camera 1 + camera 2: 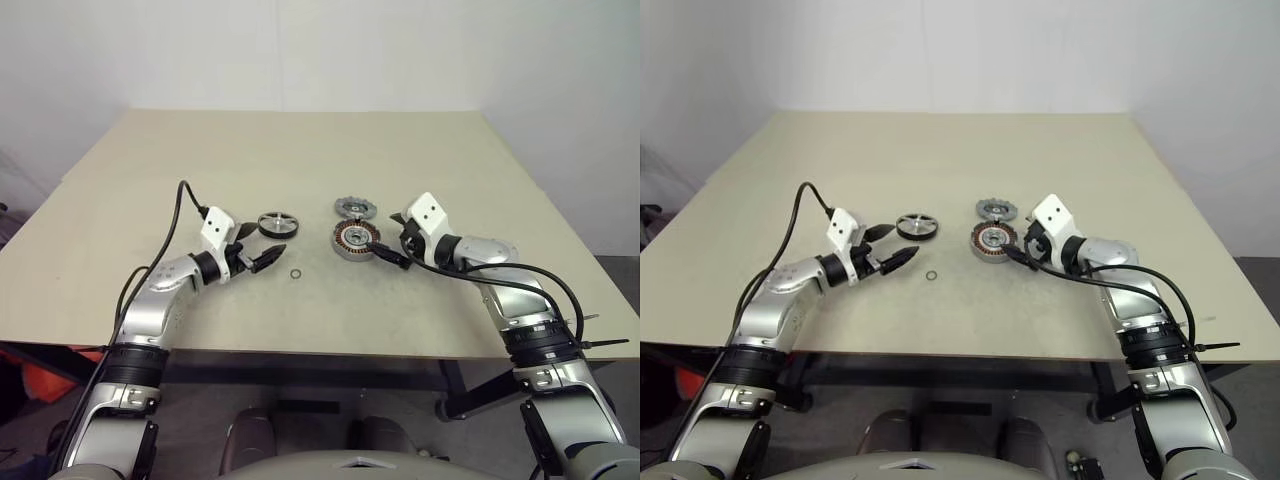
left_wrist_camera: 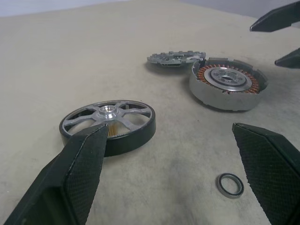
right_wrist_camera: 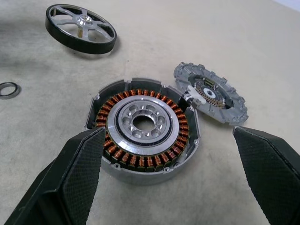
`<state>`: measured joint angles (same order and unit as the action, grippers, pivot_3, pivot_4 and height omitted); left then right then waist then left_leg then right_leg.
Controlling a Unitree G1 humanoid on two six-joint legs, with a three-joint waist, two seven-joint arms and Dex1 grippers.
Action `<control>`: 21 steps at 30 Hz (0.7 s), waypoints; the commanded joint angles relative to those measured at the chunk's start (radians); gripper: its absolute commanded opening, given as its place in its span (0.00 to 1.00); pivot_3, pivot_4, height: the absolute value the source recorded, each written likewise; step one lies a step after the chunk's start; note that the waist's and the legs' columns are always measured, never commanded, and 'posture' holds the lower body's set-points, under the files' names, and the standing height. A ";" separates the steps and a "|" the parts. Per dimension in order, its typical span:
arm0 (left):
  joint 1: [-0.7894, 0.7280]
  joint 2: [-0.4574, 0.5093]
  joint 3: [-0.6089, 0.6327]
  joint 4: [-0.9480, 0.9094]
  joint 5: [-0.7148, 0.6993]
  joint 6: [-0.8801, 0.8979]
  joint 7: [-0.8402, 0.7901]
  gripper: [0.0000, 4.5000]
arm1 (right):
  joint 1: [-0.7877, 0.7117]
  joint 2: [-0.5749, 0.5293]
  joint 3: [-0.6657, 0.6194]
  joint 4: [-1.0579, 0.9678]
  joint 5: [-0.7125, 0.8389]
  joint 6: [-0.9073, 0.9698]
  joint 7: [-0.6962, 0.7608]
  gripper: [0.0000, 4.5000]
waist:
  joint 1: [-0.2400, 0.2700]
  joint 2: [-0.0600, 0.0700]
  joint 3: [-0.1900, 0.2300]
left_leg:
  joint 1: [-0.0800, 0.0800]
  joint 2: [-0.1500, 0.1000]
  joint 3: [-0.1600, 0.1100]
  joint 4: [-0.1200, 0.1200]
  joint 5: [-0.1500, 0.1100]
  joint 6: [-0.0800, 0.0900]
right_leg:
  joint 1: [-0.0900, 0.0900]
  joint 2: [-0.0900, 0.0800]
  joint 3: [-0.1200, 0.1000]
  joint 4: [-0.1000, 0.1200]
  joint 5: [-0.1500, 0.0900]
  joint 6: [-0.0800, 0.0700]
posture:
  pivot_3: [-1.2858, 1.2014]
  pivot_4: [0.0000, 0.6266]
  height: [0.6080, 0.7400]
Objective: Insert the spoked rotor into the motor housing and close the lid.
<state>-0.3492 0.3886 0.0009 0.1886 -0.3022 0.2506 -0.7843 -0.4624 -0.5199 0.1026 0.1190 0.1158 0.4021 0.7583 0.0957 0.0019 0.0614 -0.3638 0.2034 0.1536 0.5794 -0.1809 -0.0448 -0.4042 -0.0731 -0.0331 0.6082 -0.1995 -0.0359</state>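
Observation:
The spoked rotor (image 1: 278, 223), black-rimmed with silver spokes, lies flat on the table left of centre. My left gripper (image 1: 262, 244) hovers open just left of it, nothing between its fingers (image 2: 79, 168). The motor housing (image 1: 354, 240), a silver cup with copper windings, sits right of centre with its mouth up. The lid (image 1: 355, 208), a grey scalloped disc, rests just behind the housing and touches it. My right gripper (image 1: 392, 238) stands open right beside the housing, holding nothing; its fingers (image 3: 70, 178) frame the housing (image 3: 143, 129) in the right wrist view.
A tiny thin ring (image 1: 297, 274) lies on the table in front of the rotor, between the two grippers. The beige table (image 1: 300, 150) stretches far back with bare surface; its front edge runs just below my arms. Black cables trail from both wrists.

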 commanded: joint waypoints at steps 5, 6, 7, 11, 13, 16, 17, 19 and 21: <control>-0.009 0.000 0.000 -0.022 0.000 -0.002 0.002 0.99 | -0.026 -0.009 -0.011 -0.043 -0.003 -0.018 -0.003 1.00 | 0.000 0.000 0.000 | 0.000 0.000 0.000 0.000 0.000 0.000 | 0.000 0.000 0.000 0.000 0.000 0.000 | 0.52 0.00 1.00; -0.011 0.000 0.000 -0.021 0.001 -0.002 0.003 0.99 | -0.029 -0.008 -0.011 -0.039 -0.004 -0.018 -0.003 1.00 | 0.000 0.000 0.000 | 0.000 0.000 0.000 0.000 0.000 0.000 | 0.000 0.000 0.000 0.000 0.000 0.000 | 0.52 0.00 1.00; -0.014 0.001 0.001 -0.019 0.000 -0.001 0.003 0.99 | -0.033 -0.007 -0.009 -0.036 -0.005 -0.018 -0.004 1.00 | 0.000 0.000 0.000 | 0.000 0.000 0.000 0.000 0.000 0.000 | 0.000 0.000 0.000 0.000 0.000 0.000 | 0.52 0.00 1.00; -0.011 0.002 0.001 -0.023 -0.001 0.000 0.005 0.99 | -0.036 -0.004 -0.006 -0.039 -0.006 -0.016 -0.003 1.00 | 0.000 0.000 0.000 | 0.000 0.000 0.000 0.000 0.000 0.000 | 0.000 0.000 0.000 0.000 0.000 0.000 | 0.52 0.00 1.00; -0.007 0.002 0.000 -0.029 -0.001 0.002 0.006 0.99 | -0.033 -0.006 -0.009 -0.040 -0.005 -0.017 -0.003 1.00 | 0.000 0.000 0.000 | 0.000 0.000 0.000 0.000 0.000 0.000 | 0.000 0.000 0.000 0.000 0.000 0.000 | 0.52 0.00 1.00; -0.007 0.004 0.001 -0.035 -0.001 0.005 0.007 0.99 | -0.035 -0.005 -0.008 -0.032 -0.007 -0.020 -0.004 1.00 | 0.000 0.000 0.000 | 0.000 0.000 0.000 0.000 0.000 0.000 | 0.000 0.000 0.000 0.000 0.000 0.000 | 0.52 0.00 1.00; -0.008 0.006 0.003 -0.037 -0.002 0.006 0.008 0.99 | -0.036 -0.003 -0.006 -0.031 -0.008 -0.020 -0.004 1.00 | 0.000 0.000 0.000 | 0.000 0.000 0.000 0.000 0.000 0.000 | 0.000 0.000 0.000 0.000 0.000 0.000 | 0.52 0.00 1.00; -0.005 0.008 0.005 -0.040 -0.003 0.007 0.007 0.99 | -0.039 0.001 -0.003 -0.030 -0.010 -0.020 -0.006 1.00 | 0.000 0.000 0.000 | 0.000 0.000 0.000 0.000 0.000 0.000 | 0.000 0.000 0.000 0.000 0.000 0.000 | 0.52 0.00 1.00; 0.001 0.009 0.005 -0.044 -0.002 0.007 0.007 0.99 | -0.037 0.001 -0.003 -0.032 -0.010 -0.019 -0.006 1.00 | 0.000 0.000 0.000 | 0.000 0.000 0.000 0.000 0.000 0.000 | 0.000 0.000 0.000 0.000 0.000 0.000 | 0.52 0.00 1.00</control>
<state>-0.3458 0.3878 -0.0058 0.1854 -0.3024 0.2615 -0.7799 -0.4729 -0.5168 0.1046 0.1188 0.1100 0.4005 0.7584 0.0956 0.0019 0.0614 -0.3638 0.2035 0.1536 0.5795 -0.1808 -0.0451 -0.4042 -0.0731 -0.0331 0.6082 -0.1994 -0.0360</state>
